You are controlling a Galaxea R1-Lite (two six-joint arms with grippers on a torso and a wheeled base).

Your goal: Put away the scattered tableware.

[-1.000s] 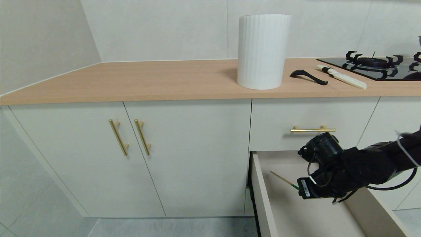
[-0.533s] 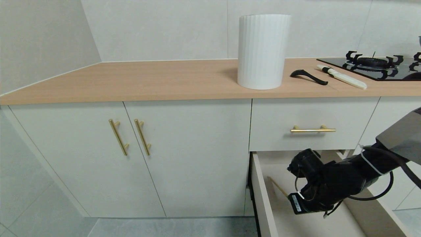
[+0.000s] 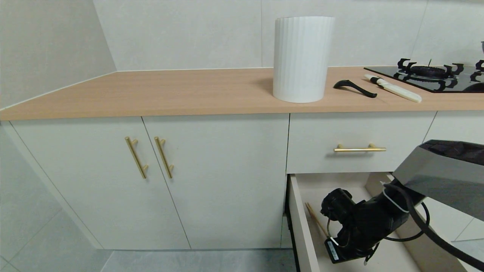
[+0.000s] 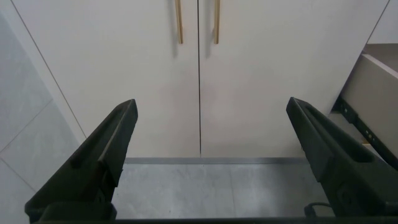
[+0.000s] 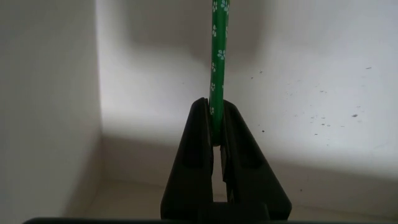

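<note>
Right jaws tight on chopsticks point(image 5: 219, 37) inside open drawer point(image 3: 300, 226) under wooden countertop point(image 3: 170, 92); left jaws wide apart.

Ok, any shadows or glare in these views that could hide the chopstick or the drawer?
Head view: even light; the white canister throws a faint shadow on the countertop, the glass hob mirrors its burner grates, no glare on the drawer. Right wrist view: a bright patch on the drawer floor, shade toward the corner; the green chopstick in the right gripper reads plainly.
</note>
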